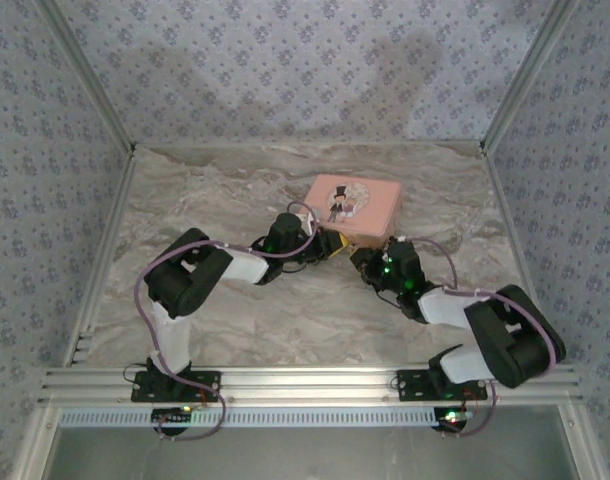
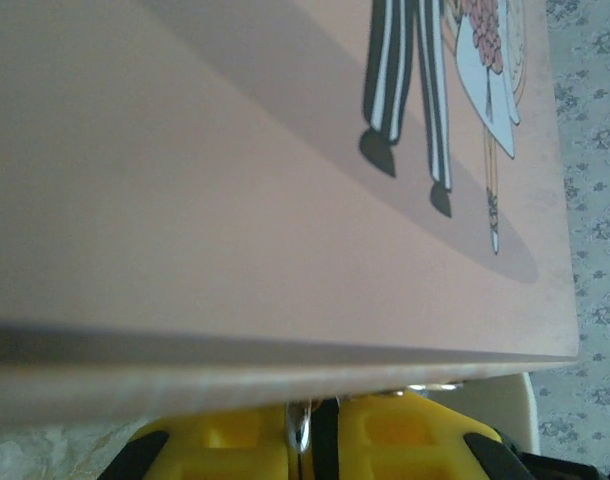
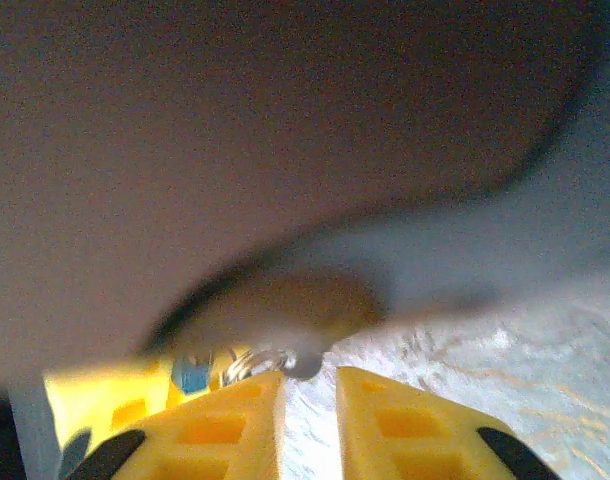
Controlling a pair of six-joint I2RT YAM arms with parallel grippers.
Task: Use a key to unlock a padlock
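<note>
**Padlock [image 3: 285,305] next to the pink tin [image 1: 353,208]**

It looks like a blurry brown-gold lump just past the right gripper [image 3: 310,385]. A silver ring [image 3: 285,362] sits at the fingertips. Those jaws are a little apart, and I cannot tell if they hold anything. The left gripper [image 2: 317,412] pinches a thin silver piece [image 2: 299,430] under the tin's edge.

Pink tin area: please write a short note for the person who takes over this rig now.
Left tool: shut on a shiny metal piece, right at the near edge of the pink tin.
Right tool: narrow gap, a metal ring at its tips; grip unclear. A blurred brownish object is just ahead, perhaps the padlock.
In the top view both tools meet in front of the tin on the table.
Done: no open lock visible. Left: probably the whole unlocking.
</note>
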